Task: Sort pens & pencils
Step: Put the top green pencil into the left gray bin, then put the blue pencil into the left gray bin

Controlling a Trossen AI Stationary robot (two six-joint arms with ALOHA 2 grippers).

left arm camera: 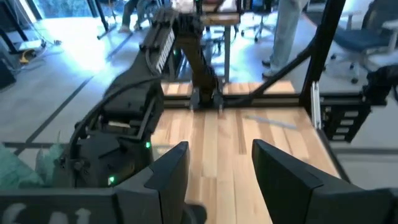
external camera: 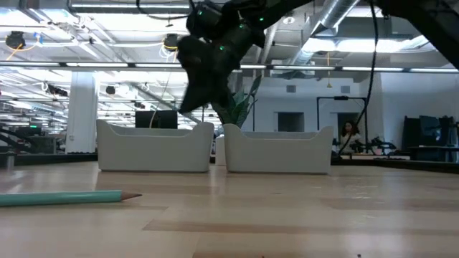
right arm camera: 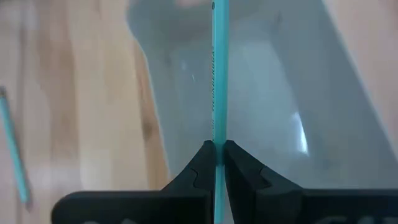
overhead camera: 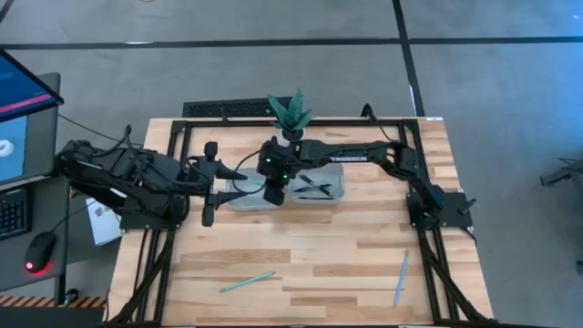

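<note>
The pencil (right arm camera: 219, 74) is judged light, stiff and slick, so it is best pinched along the shaft, as the right hand (right arm camera: 219, 163) does with its fingers pressed together on it above the left tray (overhead camera: 248, 193). Two more pencils (overhead camera: 246, 282) lie on the table (overhead camera: 319, 264), well apart from that tray, and the pens (overhead camera: 314, 186) lie in the right tray (overhead camera: 335, 189) just beside it. The left hand (left arm camera: 214, 171) waits beside the left tray, fingers spread and holding nothing.

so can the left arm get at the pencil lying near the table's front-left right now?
Probably yes: the left end effector is open and empty, and the pencil lies alone on bare table, nothing between them.
</note>
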